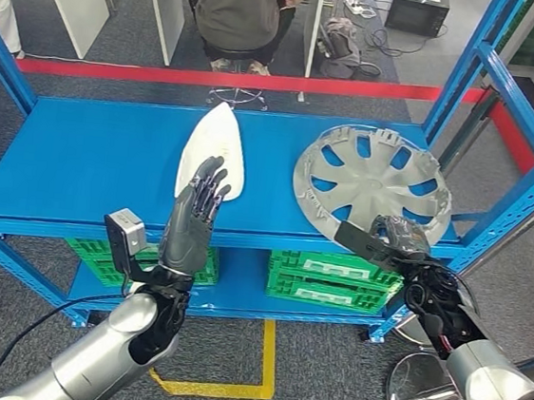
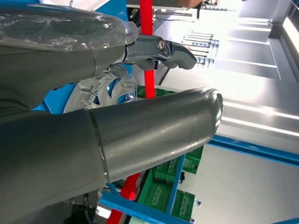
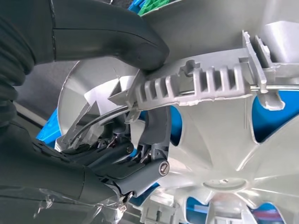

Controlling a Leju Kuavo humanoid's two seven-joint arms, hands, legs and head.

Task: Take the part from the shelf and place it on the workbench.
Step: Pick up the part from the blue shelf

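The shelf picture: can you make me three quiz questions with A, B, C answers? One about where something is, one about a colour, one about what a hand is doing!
1. Where does the white part lie?
A. on the floor
B. on the shelf
C. in a crate

2. What colour are the crates below?
A. green
B. red
C. yellow

3. What does the right hand do?
A. hangs free
B. holds a cup
C. grips the hubcap

Answers: B, it rests on the blue board; A, they show green under the board; C, its fingers and thumb clamp the rim.
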